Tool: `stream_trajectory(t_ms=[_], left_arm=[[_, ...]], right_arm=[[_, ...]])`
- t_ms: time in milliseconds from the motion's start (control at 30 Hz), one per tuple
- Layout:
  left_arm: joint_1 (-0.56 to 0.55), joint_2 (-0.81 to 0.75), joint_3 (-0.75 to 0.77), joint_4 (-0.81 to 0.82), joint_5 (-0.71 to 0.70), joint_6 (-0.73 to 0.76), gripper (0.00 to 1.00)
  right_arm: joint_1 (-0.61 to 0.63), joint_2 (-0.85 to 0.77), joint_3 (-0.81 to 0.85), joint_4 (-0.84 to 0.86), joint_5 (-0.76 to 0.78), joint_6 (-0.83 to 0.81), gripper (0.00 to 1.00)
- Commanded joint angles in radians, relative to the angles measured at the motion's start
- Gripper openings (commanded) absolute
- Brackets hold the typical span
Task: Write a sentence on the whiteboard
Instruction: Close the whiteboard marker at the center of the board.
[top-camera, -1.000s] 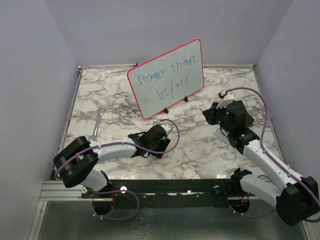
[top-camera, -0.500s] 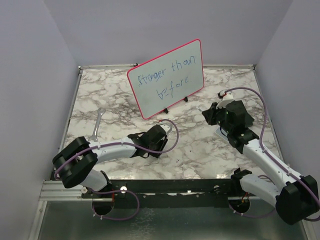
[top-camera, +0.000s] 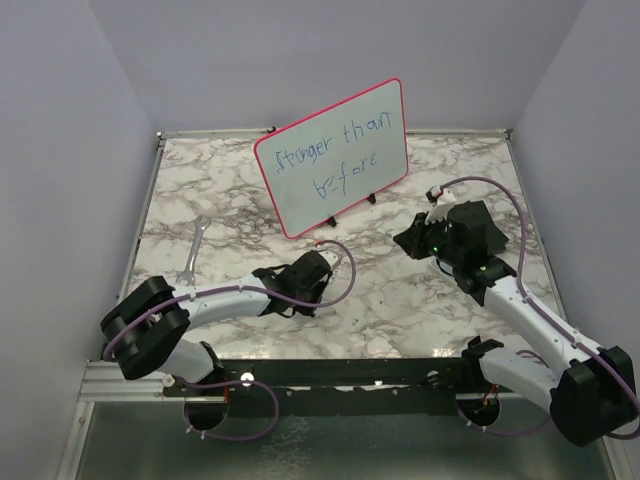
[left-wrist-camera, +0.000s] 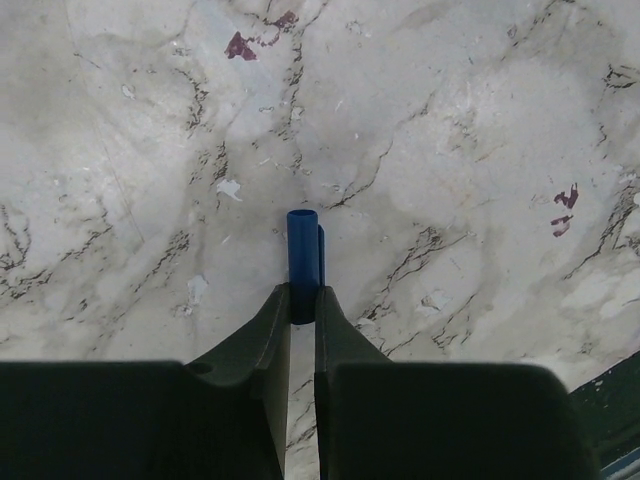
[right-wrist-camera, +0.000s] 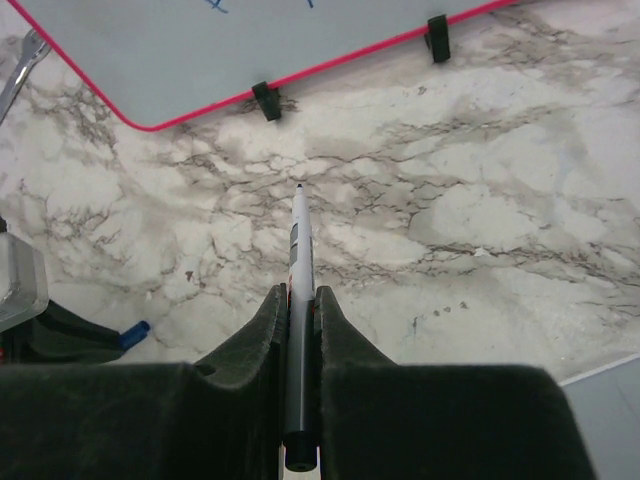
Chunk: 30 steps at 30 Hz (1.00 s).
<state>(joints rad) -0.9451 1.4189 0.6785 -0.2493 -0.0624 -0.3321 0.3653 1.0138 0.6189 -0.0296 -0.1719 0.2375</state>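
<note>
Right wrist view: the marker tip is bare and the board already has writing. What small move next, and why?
Probably bring the right tool toward the left tool to recap: the sentence on the whiteboard looks finished, the marker is uncapped, and the left tool grips the blue cap.

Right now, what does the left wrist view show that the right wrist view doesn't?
Only left wrist: the left tool shut on a blue cap, dark red stains. Only right wrist: the right tool shut on a marker, the whiteboard's lower edge, its black feet, a wrench. Both: the marble table, and apparently the cap, tiny at the right view's lower left.
</note>
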Motion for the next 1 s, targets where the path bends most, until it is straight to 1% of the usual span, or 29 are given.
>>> stream_trajectory(t_ms=[0, 67, 133, 233, 333, 400, 467, 633, 767, 900, 967], left_arm=[[-0.007, -0.065, 0.031, -0.040, -0.041, 0.059, 0.00], [-0.008, -0.102, 0.050, -0.041, -0.045, 0.103, 0.00], [-0.008, -0.146, 0.067, -0.042, -0.060, 0.166, 0.00], [-0.006, -0.208, 0.085, -0.046, -0.082, 0.259, 0.00], [-0.007, -0.262, 0.081, -0.047, -0.092, 0.367, 0.00], [-0.007, -0.299, 0.063, -0.047, -0.140, 0.422, 0.00], [-0.008, -0.352, 0.031, -0.045, -0.180, 0.458, 0.00], [-0.009, -0.491, -0.029, -0.013, -0.097, 0.478, 0.00], [-0.014, -0.593, -0.078, 0.031, -0.025, 0.496, 0.00], [-0.035, -0.651, -0.104, 0.042, 0.039, 0.504, 0.00], [-0.042, -0.669, -0.110, 0.043, 0.048, 0.500, 0.00]], right_arm=[[-0.003, 0.024, 0.035, -0.066, -0.205, 0.053, 0.01], [-0.003, 0.043, 0.048, -0.086, -0.314, 0.070, 0.01], [-0.003, 0.056, 0.058, -0.113, -0.376, 0.103, 0.01], [-0.003, 0.045, 0.064, -0.159, -0.464, 0.097, 0.00], [-0.004, 0.012, 0.088, -0.233, -0.471, 0.099, 0.01], [-0.003, -0.010, 0.109, -0.275, -0.451, 0.109, 0.01], [-0.003, -0.029, 0.135, -0.330, -0.468, 0.106, 0.01], [-0.003, -0.048, 0.173, -0.408, -0.633, 0.095, 0.01], [-0.003, -0.066, 0.193, -0.460, -0.714, 0.092, 0.01], [-0.004, -0.054, 0.210, -0.510, -0.828, 0.086, 0.01], [-0.003, -0.047, 0.213, -0.538, -0.844, 0.072, 0.01]])
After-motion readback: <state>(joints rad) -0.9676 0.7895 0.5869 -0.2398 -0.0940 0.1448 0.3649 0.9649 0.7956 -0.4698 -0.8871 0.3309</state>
